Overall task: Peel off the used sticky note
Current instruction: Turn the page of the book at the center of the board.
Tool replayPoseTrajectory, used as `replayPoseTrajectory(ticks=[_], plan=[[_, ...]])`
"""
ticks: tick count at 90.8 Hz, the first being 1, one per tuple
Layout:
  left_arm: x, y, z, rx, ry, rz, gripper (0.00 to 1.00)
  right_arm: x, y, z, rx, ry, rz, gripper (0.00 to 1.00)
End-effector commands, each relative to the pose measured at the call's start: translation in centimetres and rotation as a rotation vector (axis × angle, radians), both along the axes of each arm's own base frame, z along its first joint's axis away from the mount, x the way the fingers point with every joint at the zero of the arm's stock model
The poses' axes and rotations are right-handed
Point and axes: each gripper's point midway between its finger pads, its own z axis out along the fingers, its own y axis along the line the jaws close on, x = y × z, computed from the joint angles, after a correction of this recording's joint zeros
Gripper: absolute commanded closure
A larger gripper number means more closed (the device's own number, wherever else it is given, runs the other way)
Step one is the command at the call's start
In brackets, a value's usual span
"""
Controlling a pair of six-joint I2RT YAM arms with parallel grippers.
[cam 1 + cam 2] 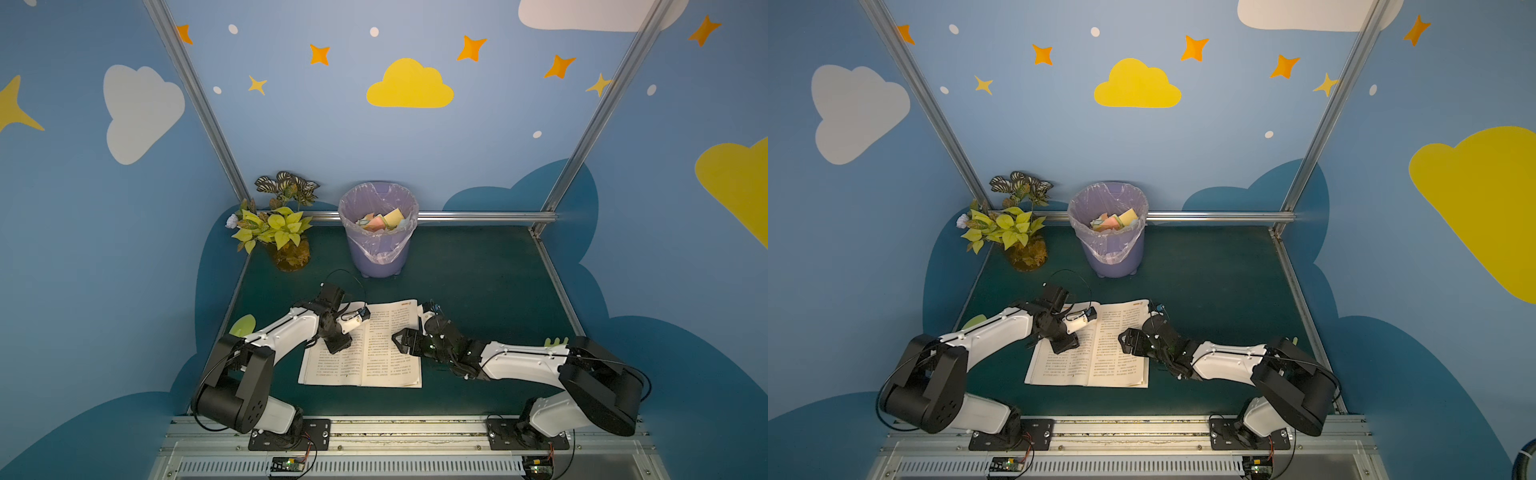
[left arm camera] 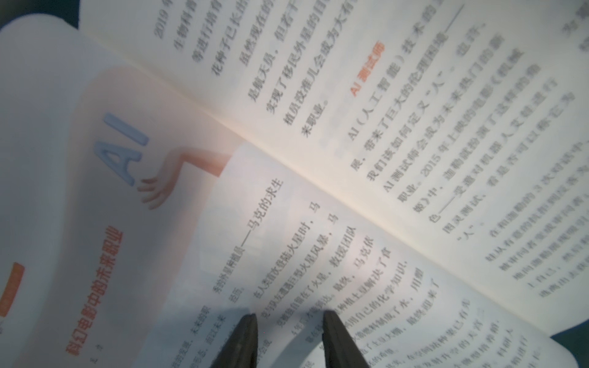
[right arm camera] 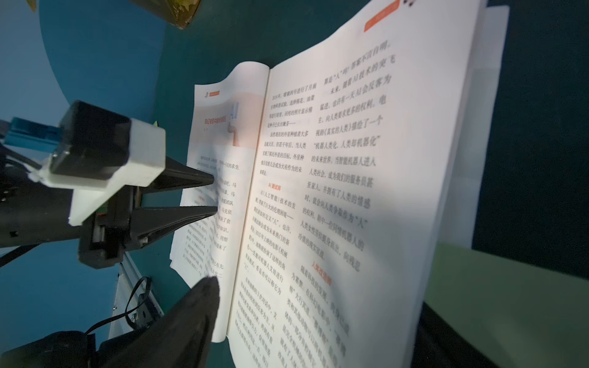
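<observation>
The book [image 1: 374,365] lies nearest on the mat [image 1: 478,282]. On its 9 o'clock page the left gripper [image 2: 289,313] stands partly spread, tips on a curling sheet. At 3 o'clock the right gripper [image 1: 395,344] gapes wide. The used sticky note cannot be made out. Beyond, the bin [image 1: 376,253] stands at 12 and the plant [image 1: 274,230] at 11, with 1 o'clock open.

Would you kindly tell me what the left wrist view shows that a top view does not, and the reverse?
Only the left wrist view: a blue AI illustration and an orange heading in print. Only a top view: the purple bin, the plant and the right arm. Shared: the open book and the left gripper, jaws apart over its pages.
</observation>
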Motion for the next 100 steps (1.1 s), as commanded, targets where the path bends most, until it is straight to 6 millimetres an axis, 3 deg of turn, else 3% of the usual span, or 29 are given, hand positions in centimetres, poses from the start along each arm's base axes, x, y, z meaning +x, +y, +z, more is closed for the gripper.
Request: replayPoseTrajectory(ticks=[1,43,60,64,74,82,91,100], plan=[[-1.0,-0.5,0.2,-0.031,0.029,-0.008,0.62,-0.3,1.3,1.9,0.072,-0.019,0.029,0.16],[-1.5,-1.8,2.6,-0.138,0.023,-0.01,0.63,-2.0,4.6,2.8,0.1,-0.023,0.119,0.27],[-1.2,-1.7,3.0,-0.164,0.026,0.01,0.64,-2.5,4.8,2.2,0.08,-0.012,0.13,0.34],[-1.2,-1.7,3.1,-0.172,0.027,0.013,0.64,-2.3,5.4,3.1,0.094,-0.023,0.133,0.36],[-1.0,-1.4,3.3,-0.186,0.029,0.026,0.65,-2.3,5.1,2.7,0.068,-0.023,0.12,0.37],[-0.7,-1.3,3.6,-0.197,0.024,0.035,0.65,-2.4,4.2,2.0,0.021,-0.019,0.105,0.33],[-0.6,-1.1,3.6,-0.195,0.02,0.041,0.65,-2.3,2.9,1.4,-0.032,-0.027,0.067,0.19],[-0.6,-1.2,3.8,-0.201,0.016,0.039,0.66,-2.8,1.0,-0.6,-0.083,-0.009,0.045,0.15]])
